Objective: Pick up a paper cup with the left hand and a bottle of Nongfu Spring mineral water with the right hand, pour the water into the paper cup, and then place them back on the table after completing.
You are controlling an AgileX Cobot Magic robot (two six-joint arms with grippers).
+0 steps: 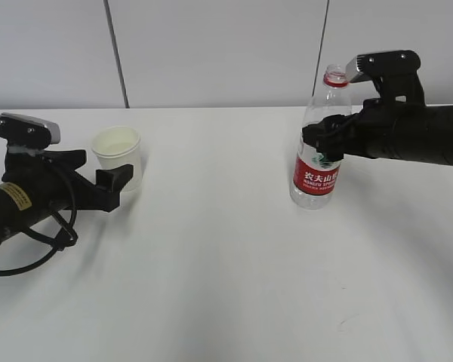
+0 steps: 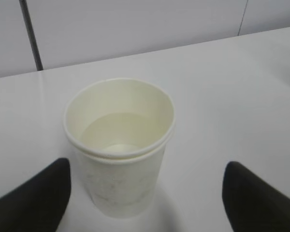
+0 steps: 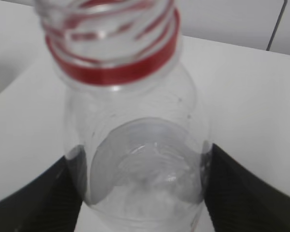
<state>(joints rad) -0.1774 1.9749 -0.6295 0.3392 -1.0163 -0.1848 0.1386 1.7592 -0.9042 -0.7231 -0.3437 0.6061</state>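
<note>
Left hand (image 1: 115,181) lies low over the table (image 1: 226,271) on the left side, its fingers (image 2: 34,200) spread wide apart to either side of the paper cup (image 1: 118,156), with clear gaps between pads and cup wall. That cup stands upright on the tabletop and has water (image 2: 118,133) in its bottom. Over on the right, the right hand (image 1: 325,139) reaches in from the right edge with its fingers (image 3: 241,193) pressed against both sides of the bottle (image 1: 318,143), just above the red label. Uncapped, the bottle stands upright with its base on the table.
</note>
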